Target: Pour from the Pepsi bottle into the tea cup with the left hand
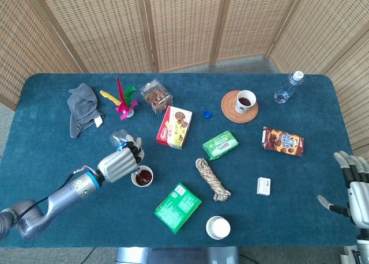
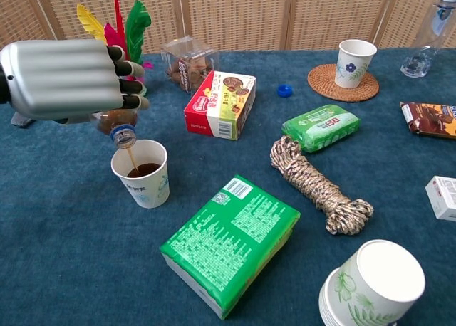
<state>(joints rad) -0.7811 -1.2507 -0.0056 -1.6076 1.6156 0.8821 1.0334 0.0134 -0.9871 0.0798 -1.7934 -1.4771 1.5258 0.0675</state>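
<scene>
While I've got the head view up, my left hand (image 1: 118,165) is wrapped around the Pepsi bottle (image 1: 120,139), fingers pressed together across its body, dark fingertips (image 1: 137,149) curling over the far side. The bottle's base pokes out beyond the fingertips, toward the back of the table, and it's tipped over. The tea cup (image 1: 142,176) sits right under the fingers, just on the near side of them, with dark liquid in it. My right hand (image 1: 353,184) is way off at the other edge of the table, fingers spread and holding nothing. Past the left fingertips there's a red cookie box (image 1: 174,127), and further out a rope bundle (image 1: 212,178) and a green packet (image 1: 177,207).

Chest view is a lot closer. The left hand (image 2: 64,79) fills the top-left corner, fingers (image 2: 128,85) side by side and clamped on the bottle (image 2: 117,122), most of which is hidden behind the hand. The bottle neck sticks out below the fingers, pointing down, and a thin brown stream runs from its mouth into the cup (image 2: 142,173), directly beneath. Mouth and cup rim look apart, not touching. Behind the fingers are some coloured feathers (image 2: 125,23). The right hand doesn't show up here.
</scene>
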